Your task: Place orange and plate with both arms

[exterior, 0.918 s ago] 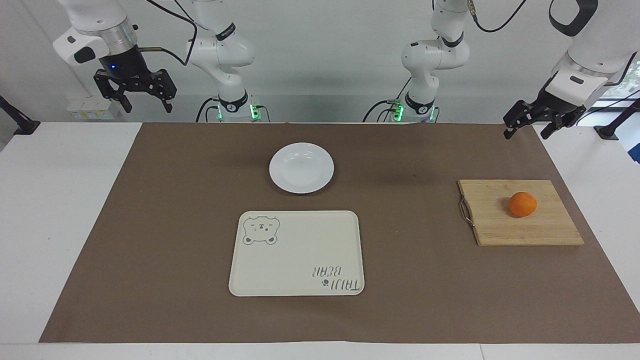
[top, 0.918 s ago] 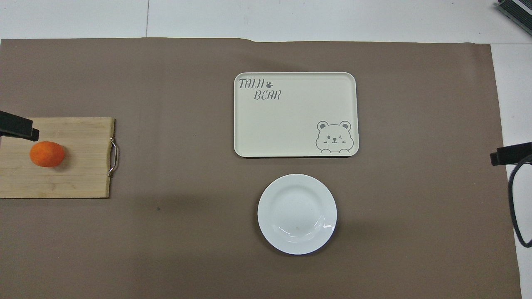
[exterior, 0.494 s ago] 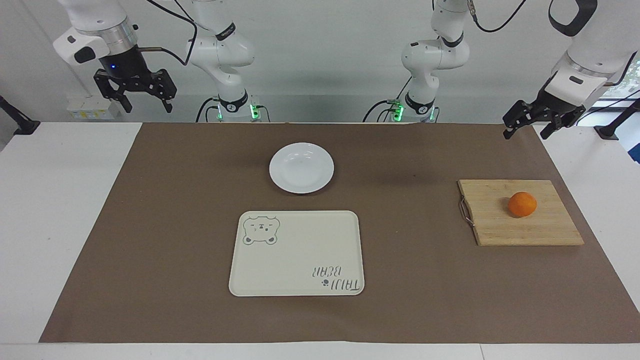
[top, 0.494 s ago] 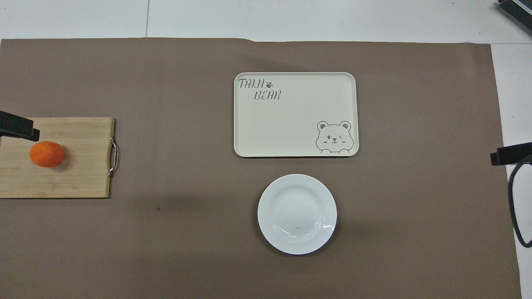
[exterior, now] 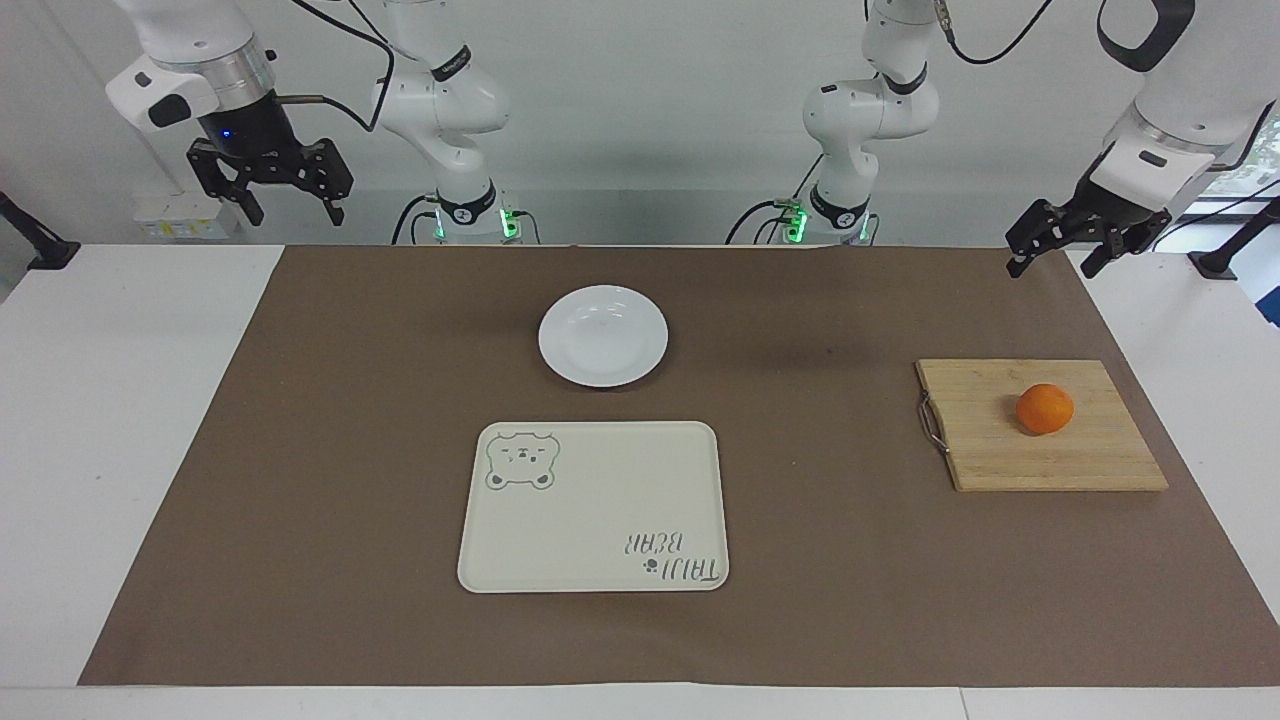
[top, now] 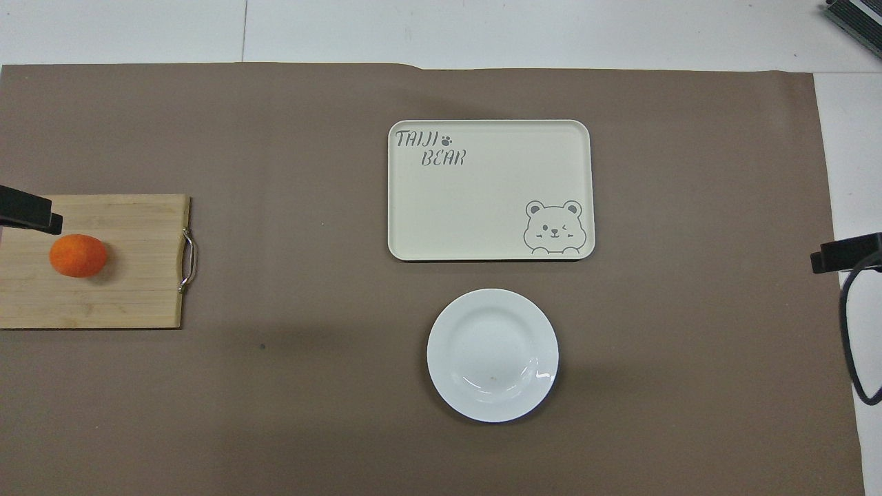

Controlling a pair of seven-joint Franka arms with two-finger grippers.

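Orange (exterior: 1045, 409) rests on a wooden cutting board (exterior: 1040, 455) toward the left arm's end of the surface (exterior: 300, 450), well apart from the plate (exterior: 603, 335). That white plate sits on the brown mat, just nearer to the robots than the cream bear tray (exterior: 594, 507). The left gripper (exterior: 1052, 254) hangs high over the cutting board's outer end with its fingers released, empty. The right gripper (exterior: 292, 206) hangs raised at the right arm's end, fingers spread, grasping nothing.
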